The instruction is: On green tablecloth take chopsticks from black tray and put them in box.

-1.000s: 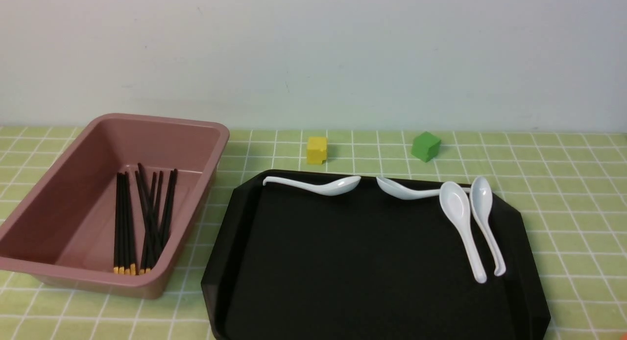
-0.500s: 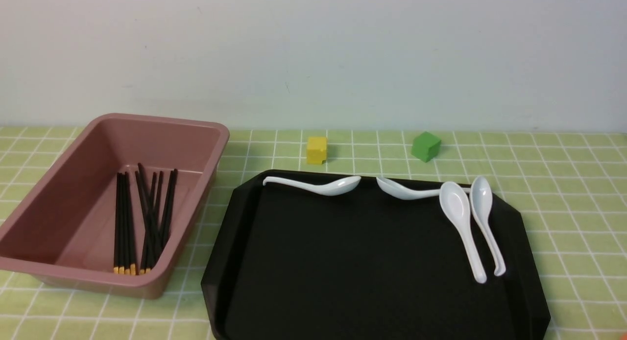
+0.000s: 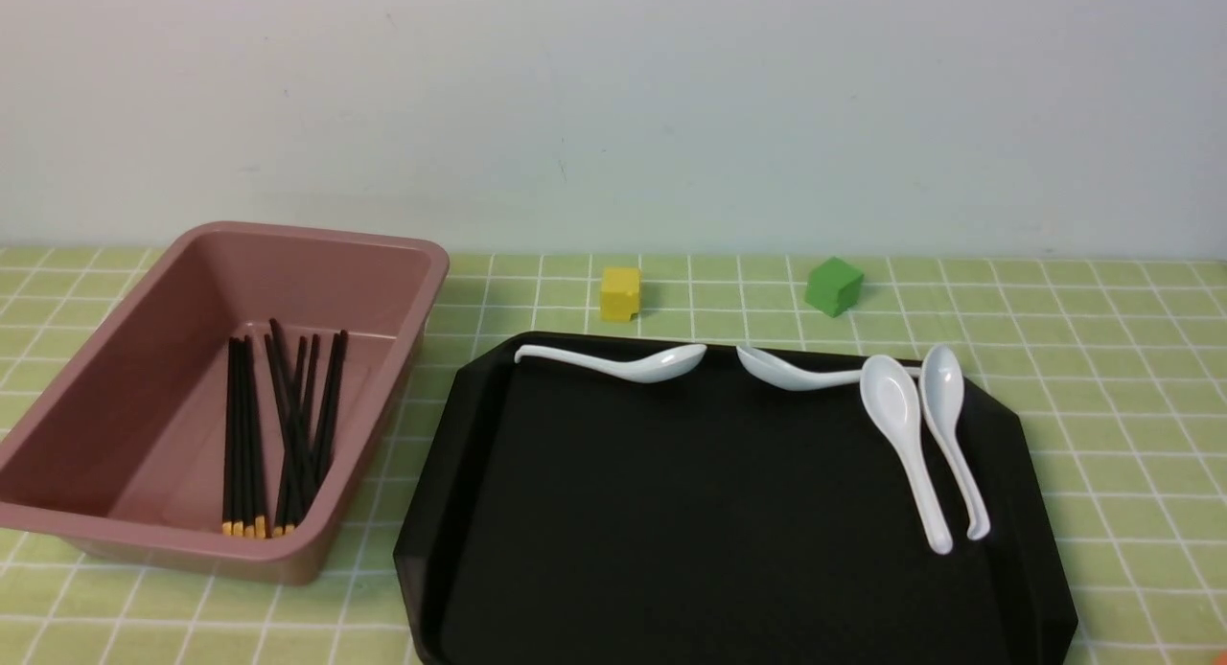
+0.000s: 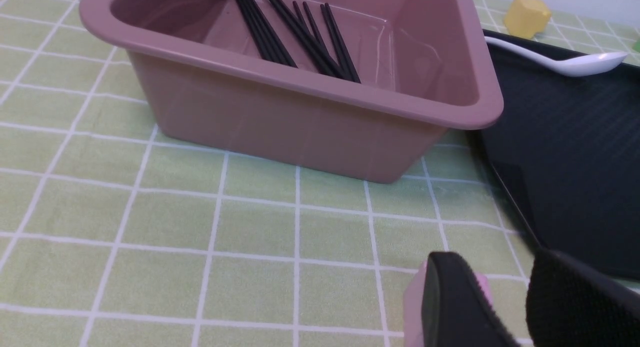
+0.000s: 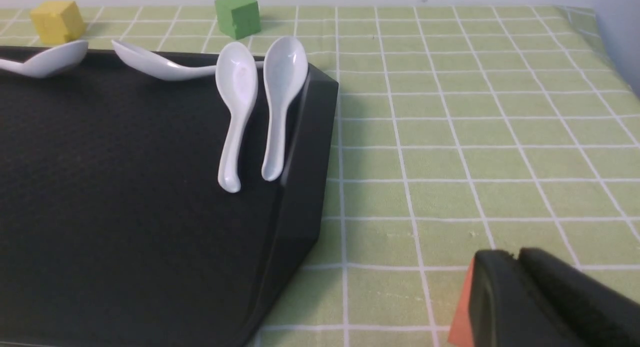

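Several black chopsticks (image 3: 278,425) with yellow ends lie inside the pink box (image 3: 316,232) at the left on the green tablecloth (image 3: 1102,378). In the left wrist view the chopsticks (image 4: 295,34) show over the box's near wall (image 4: 280,122). The black tray (image 3: 690,512) holds only white spoons; I see no chopsticks on it. My left gripper (image 4: 500,267) is open and empty, low over the cloth in front of the box, beside the tray's corner (image 4: 575,152). My right gripper (image 5: 515,257) is shut and empty over the cloth, to the right of the tray (image 5: 125,197). Neither gripper shows in the front view.
Several white spoons (image 3: 901,425) lie along the tray's far edge and right side, also seen in the right wrist view (image 5: 237,97). A yellow cube (image 3: 620,293) and a dark green cube (image 3: 832,286) stand on the cloth behind the tray, before the wall.
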